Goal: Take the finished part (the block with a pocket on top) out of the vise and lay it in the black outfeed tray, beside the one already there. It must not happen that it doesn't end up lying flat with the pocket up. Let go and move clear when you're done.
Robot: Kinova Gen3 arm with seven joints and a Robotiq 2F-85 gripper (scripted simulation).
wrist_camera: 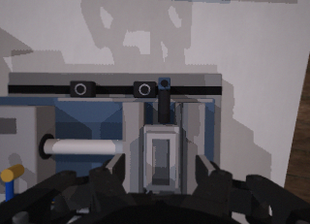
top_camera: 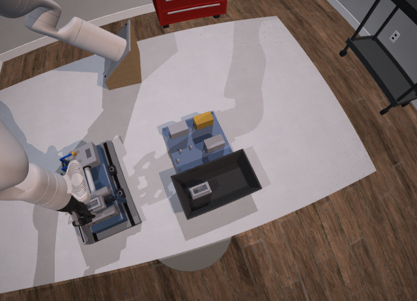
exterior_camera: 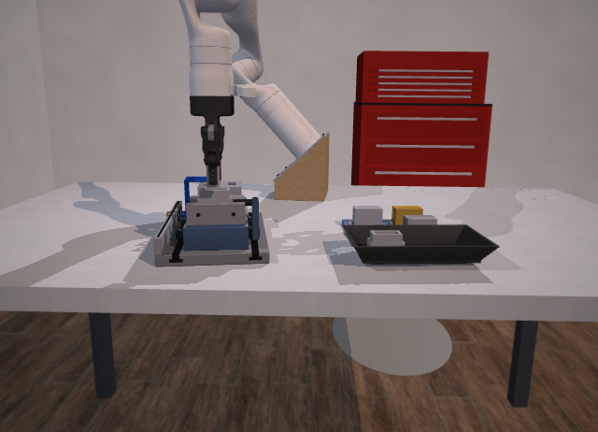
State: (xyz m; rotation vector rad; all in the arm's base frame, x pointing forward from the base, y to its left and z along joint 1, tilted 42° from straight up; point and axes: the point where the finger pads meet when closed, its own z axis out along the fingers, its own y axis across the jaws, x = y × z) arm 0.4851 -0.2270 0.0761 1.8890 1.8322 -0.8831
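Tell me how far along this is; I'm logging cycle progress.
Done: the gripper is at the vise, open, fingers either side of the pocketed block. In hand: the grasp, not yet closed. Left: lifting the block out and laying it in the black tray beside the part there.

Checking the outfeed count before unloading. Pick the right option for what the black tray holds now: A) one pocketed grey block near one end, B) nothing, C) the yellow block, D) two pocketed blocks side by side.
A: the top view shows a single pocketed grey block lying near one end of the black tray, while the yellow block sits outside it on the blue plate.
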